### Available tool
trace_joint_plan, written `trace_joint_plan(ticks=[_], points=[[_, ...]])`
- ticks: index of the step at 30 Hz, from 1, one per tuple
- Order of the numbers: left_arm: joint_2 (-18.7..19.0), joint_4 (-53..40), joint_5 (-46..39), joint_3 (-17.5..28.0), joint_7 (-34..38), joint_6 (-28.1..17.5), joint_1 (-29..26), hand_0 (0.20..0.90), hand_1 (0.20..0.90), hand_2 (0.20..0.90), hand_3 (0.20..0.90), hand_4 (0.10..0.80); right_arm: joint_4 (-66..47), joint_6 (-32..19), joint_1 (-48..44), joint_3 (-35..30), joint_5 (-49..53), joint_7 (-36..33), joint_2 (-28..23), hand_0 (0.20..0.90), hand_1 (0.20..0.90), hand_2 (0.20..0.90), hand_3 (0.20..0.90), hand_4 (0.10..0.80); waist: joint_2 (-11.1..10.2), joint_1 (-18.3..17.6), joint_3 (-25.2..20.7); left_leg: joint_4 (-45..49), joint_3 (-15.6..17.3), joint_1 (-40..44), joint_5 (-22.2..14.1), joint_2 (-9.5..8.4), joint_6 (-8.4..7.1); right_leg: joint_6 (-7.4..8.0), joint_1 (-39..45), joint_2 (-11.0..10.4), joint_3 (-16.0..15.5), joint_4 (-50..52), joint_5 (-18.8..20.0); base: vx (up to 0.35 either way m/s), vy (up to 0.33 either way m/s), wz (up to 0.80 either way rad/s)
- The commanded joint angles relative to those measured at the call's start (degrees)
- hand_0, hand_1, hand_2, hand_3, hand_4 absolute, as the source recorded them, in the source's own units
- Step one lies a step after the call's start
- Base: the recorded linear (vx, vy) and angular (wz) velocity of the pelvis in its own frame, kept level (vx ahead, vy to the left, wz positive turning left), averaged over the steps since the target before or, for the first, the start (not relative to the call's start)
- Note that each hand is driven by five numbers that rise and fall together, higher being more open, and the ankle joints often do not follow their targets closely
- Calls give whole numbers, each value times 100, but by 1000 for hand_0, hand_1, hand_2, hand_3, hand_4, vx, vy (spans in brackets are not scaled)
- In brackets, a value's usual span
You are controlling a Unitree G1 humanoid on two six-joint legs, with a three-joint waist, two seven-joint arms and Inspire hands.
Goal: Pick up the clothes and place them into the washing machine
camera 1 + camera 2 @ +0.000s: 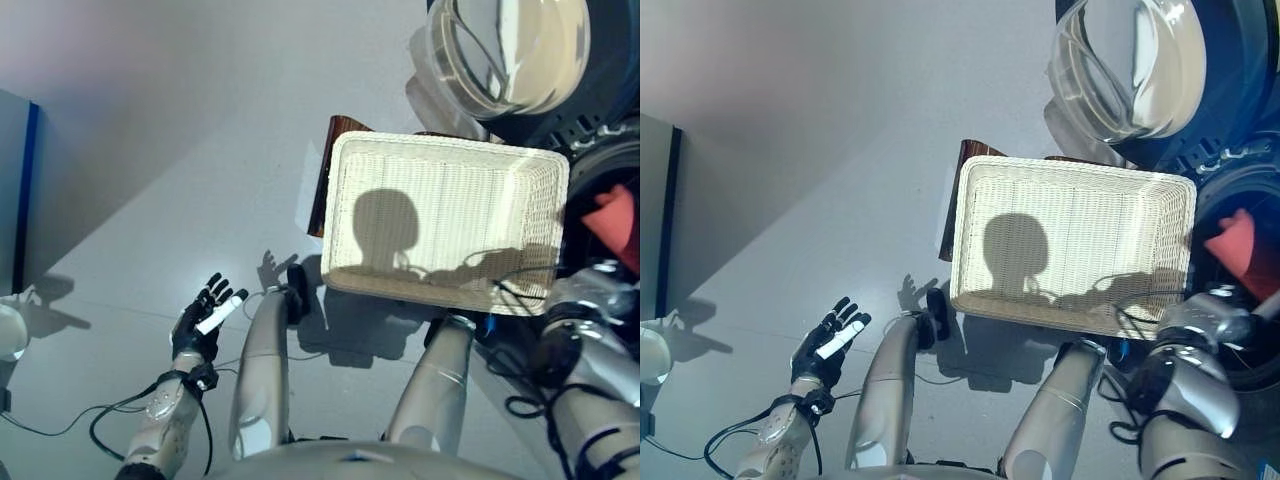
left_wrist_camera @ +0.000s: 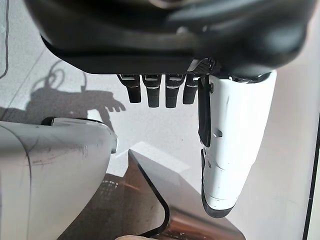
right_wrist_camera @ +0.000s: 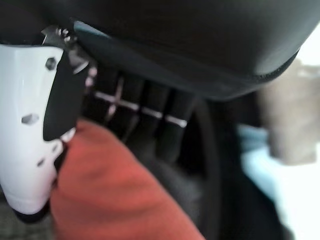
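Both head eyes look steeply down, sharing the white basket [image 1: 447, 222] centre and the washing machine [image 1: 1230, 150] toward two o'clock. The left wrist camera sits tight behind the left hand [image 2: 170, 92], facing floor. The right wrist camera hugs the right hand [image 3: 145, 117] over red cloth [image 3: 115, 195].

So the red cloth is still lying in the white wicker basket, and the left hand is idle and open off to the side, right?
Not quite. The white wicker basket is empty in the left eye view; the red cloth is at the washing machine's opening, against the right hand, as the right wrist view shows. The left hand is idle and open.
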Motion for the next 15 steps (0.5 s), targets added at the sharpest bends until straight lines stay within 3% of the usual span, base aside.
trace_joint_plan(ticks=[1,7,15], points=[[200,-174,-37,97,-121,-294,307,900,900,900,900,800,63,-373,49,215,-382,-44,-1123,200,200,200,200,300,202,-54,-276,-540,-562,419,83,540,-826,41,-163,-146,18,-73,369,0,0,0],[207,-115,-52,36,-73,-261,251,900,900,900,900,800,292,-625,225,-58,-153,-224,-1273,200,200,200,200,300,221,-163,-289,-391,-531,356,-6,564,-821,31,-301,-74,131,42,336,4,-2,-3],[233,-58,-43,110,5,-263,220,900,900,900,900,800,766,-499,369,-136,-215,-611,-1321,200,200,200,200,300,204,-188,-364,-303,-482,274,-74,589,-810,22,-388,-42,195,17,369,6,1,-4]])
